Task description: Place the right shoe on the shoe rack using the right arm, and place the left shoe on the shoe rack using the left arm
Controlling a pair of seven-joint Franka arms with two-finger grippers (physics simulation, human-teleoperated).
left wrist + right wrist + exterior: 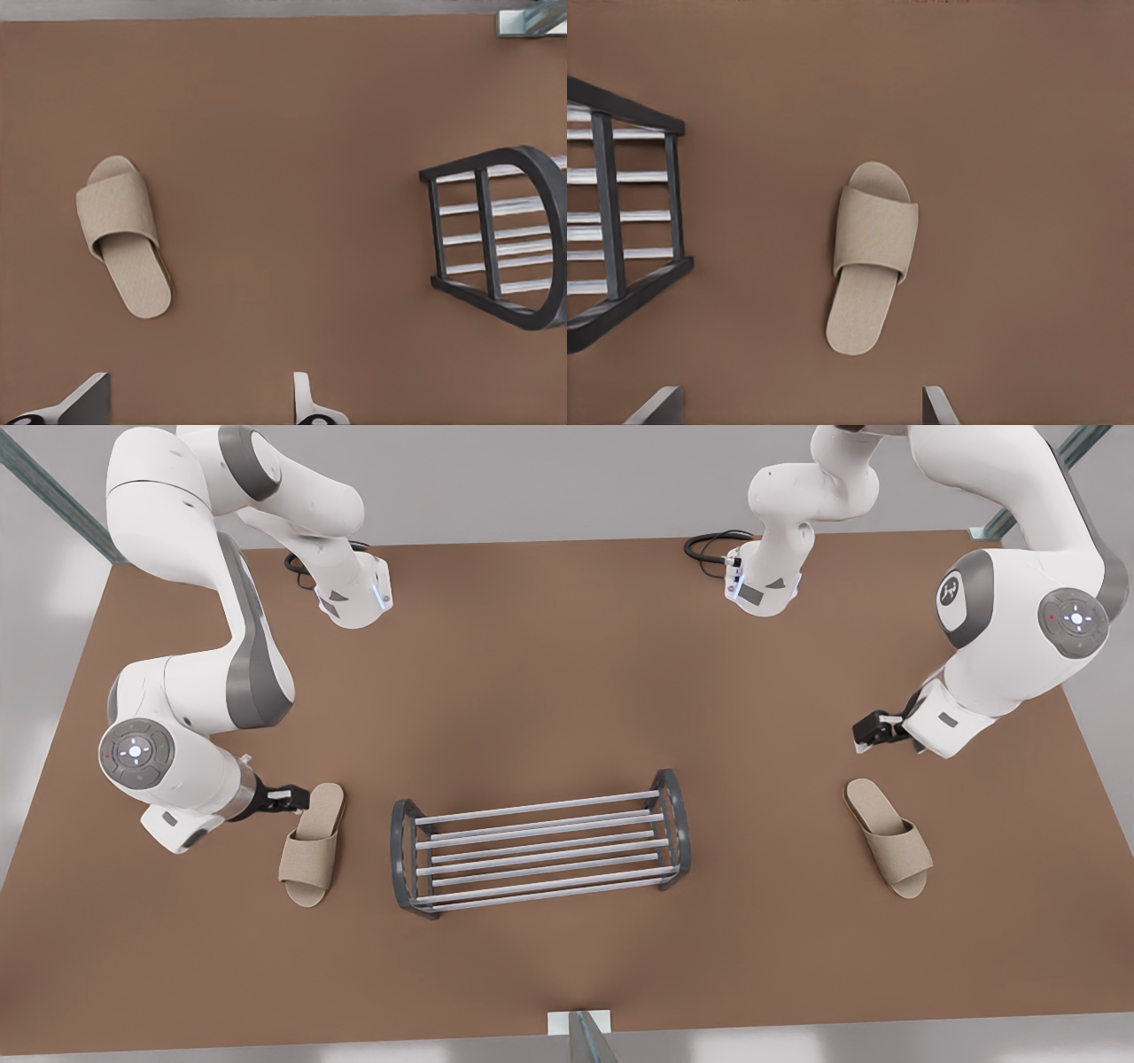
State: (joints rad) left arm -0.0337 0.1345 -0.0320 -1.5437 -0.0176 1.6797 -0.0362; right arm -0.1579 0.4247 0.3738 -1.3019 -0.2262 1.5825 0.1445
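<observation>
The shoe rack (541, 842) stands mid-table, its silver bars bare. The right shoe (312, 843), a beige slipper, lies flat on the front view's left of the rack. My right gripper (289, 797) hovers by its heel. Its fingers are open in the right wrist view, the right gripper (797, 412) just short of the right shoe (871, 257). The left shoe (889, 847) lies on the front view's right. My left gripper (873, 732) hangs open behind its heel. In the left wrist view the left shoe (122, 233) sits off to one side of the left gripper (197, 409).
The brown table (567, 655) is bare around the rack and the slippers. One arched end frame of the rack (530, 168) shows in the left wrist view, the other end of the rack (607, 204) in the right wrist view. A post (585, 1036) stands at the table's near edge.
</observation>
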